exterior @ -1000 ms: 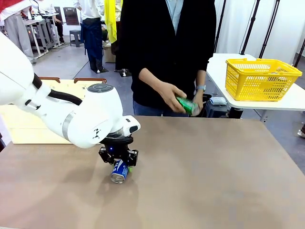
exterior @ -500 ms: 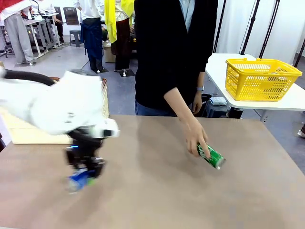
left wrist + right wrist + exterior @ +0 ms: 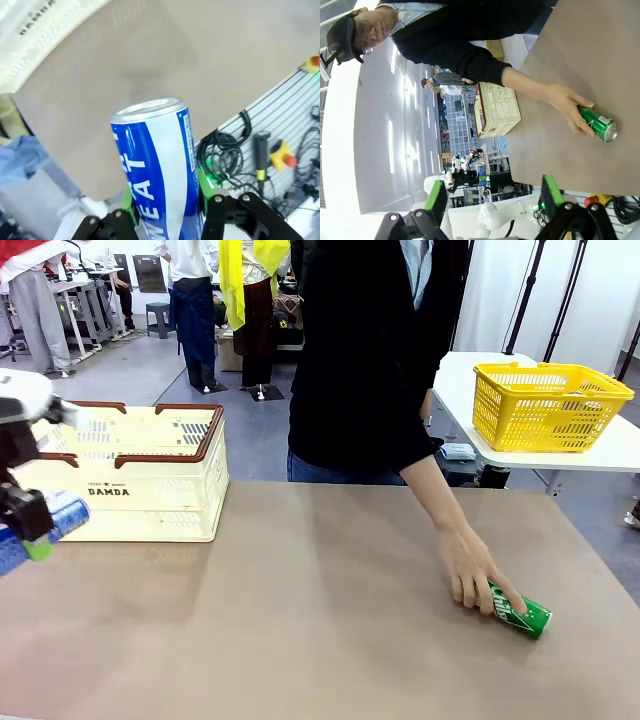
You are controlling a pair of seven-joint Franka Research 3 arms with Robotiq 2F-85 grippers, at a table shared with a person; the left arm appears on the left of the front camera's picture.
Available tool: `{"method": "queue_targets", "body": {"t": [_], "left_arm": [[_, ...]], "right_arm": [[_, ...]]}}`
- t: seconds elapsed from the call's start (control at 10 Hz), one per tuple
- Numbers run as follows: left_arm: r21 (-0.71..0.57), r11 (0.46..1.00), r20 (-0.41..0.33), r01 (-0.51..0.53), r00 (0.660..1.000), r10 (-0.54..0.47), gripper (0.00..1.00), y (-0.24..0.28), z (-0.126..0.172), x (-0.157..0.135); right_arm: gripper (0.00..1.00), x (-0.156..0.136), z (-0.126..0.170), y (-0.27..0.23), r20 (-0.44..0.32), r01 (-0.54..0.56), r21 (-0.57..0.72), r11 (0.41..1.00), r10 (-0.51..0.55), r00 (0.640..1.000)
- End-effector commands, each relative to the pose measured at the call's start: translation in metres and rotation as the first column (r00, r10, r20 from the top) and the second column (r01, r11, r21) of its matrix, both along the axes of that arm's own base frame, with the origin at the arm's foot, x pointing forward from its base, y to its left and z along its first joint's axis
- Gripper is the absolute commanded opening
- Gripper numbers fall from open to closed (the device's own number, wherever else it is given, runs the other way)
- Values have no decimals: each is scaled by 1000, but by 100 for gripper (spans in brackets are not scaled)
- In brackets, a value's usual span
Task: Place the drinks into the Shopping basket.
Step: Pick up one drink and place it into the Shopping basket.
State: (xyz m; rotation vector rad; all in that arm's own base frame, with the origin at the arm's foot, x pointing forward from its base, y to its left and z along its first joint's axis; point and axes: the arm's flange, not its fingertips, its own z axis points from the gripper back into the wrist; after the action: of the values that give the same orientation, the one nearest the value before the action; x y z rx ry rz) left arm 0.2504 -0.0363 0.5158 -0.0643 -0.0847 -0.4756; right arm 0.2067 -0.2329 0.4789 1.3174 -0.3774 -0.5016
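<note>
Brown bench [image 3: 300, 640] carries a green can [image 3: 525, 615] under the person's hand [image 3: 470, 575]; left jaws clamp the blue can [image 3: 155, 165] near the Shopping basket [image 3: 150, 505]; right jaws stand wide apart.

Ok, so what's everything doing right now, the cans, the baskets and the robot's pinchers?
blue can: clamped in the left gripper, not yet in the Shopping basket.
green can: lying on its side on the table, the person's hand on it.
Shopping basket: upright, open top.
left gripper: shut on the blue can.
right gripper: open, holding nothing.
yellow basket: upright on the side table.
</note>
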Motion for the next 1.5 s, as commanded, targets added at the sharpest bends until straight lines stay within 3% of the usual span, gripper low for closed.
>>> {"method": "queue_targets", "body": {"t": [0.0,0.4,0.5,0.6,0.7,0.8,1.0,1.2,1.4], "left_arm": [[80,997,-33,4,999,-2,0,-19,-12,6],[52,998,-30,17,999,-15,0,-14,-11,3],[80,995,29,-58,998,56,0,-17,5,22],[48,990,40,-136,990,134,0,-9,26,45],[41,990,59,-131,990,129,0,-2,45,64],[17,995,83,-96,992,94,0,9,64,96],[-79,977,135,-196,969,205,0,25,78,166],[-79,933,130,-352,924,360,0,35,61,231],[-72,904,71,-420,902,425,0,44,20,273]], "right_arm": [[100,1,4,-1,28,3,9,1000,-3,1000],[100,1,4,-1,28,3,9,1000,-3,1000],[100,1,4,-1,28,3,9,1000,-3,1000],[100,1,4,-1,28,3,9,1000,-3,1000],[100,1,4,-1,28,3,9,1000,-3,1000],[100,1,4,-1,28,3,9,1000,-3,1000],[100,1,4,-1,28,3,9,1000,-3,1000],[100,1,4,-1,28,3,9,1000,-3,1000],[100,1,4,-1,28,3,9,1000,-3,1000]]}}
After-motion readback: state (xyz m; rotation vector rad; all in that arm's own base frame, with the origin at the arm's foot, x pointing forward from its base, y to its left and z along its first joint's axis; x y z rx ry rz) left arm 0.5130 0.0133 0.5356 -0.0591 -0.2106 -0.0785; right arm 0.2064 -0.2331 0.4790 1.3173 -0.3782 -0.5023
